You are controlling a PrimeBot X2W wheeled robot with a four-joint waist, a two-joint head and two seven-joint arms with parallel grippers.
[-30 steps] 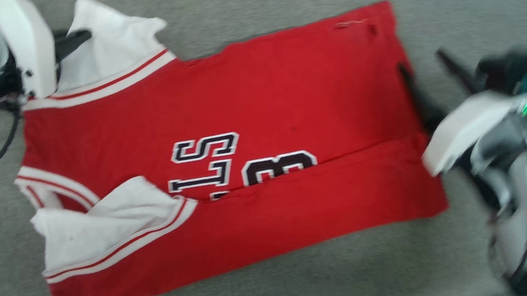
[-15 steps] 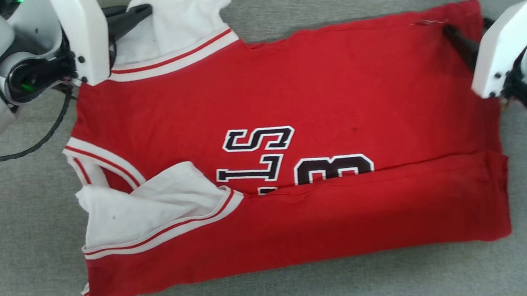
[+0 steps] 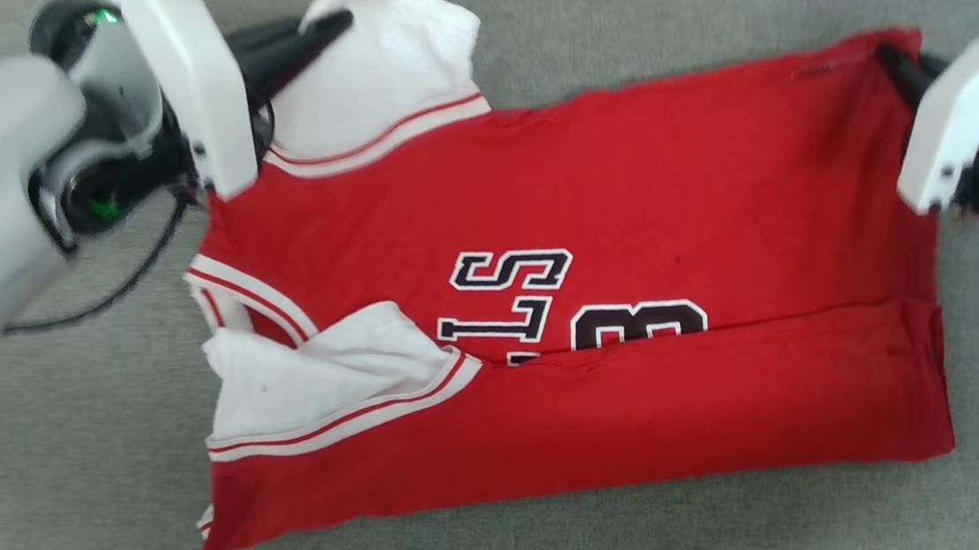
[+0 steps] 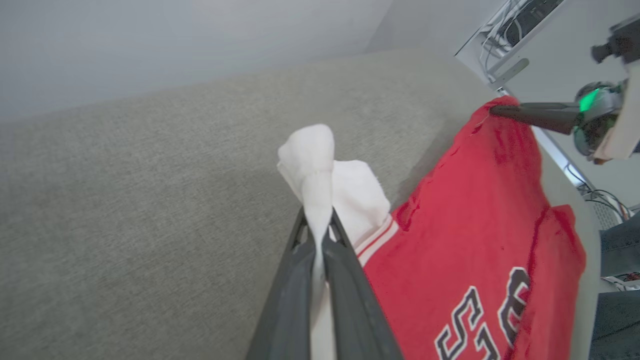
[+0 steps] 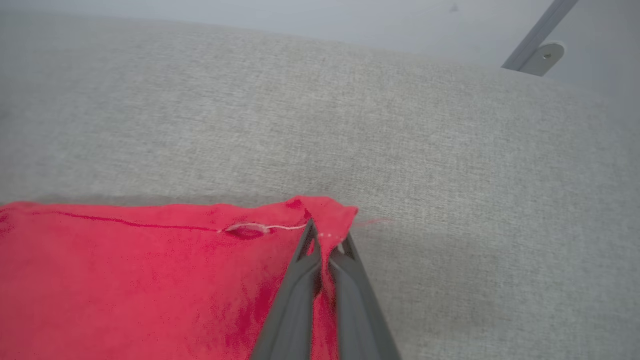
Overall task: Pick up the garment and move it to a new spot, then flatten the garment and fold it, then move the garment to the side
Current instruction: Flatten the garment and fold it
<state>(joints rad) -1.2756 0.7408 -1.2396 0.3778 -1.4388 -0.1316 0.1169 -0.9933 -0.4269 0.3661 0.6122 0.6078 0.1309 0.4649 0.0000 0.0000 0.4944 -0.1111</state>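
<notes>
Left tool clamps garment sleeve, right tool hem.

Head view: garment flat on table, centre; neck end at 9 o'clock, hem at 3. Near long edge folded over onto body, 5 to 6 o'clock. Near sleeve on that fold, at 8. Far sleeve at 11, pinched in left gripper. Far hem corner at 1, pinched in right gripper.

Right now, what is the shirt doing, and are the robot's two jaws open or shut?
garment: lying on the grey surface, near long side folded over, covering part of the lettering.
left gripper: jaws shut on the garment's far white sleeve.
right gripper: jaws shut on the garment's far red corner.
</notes>
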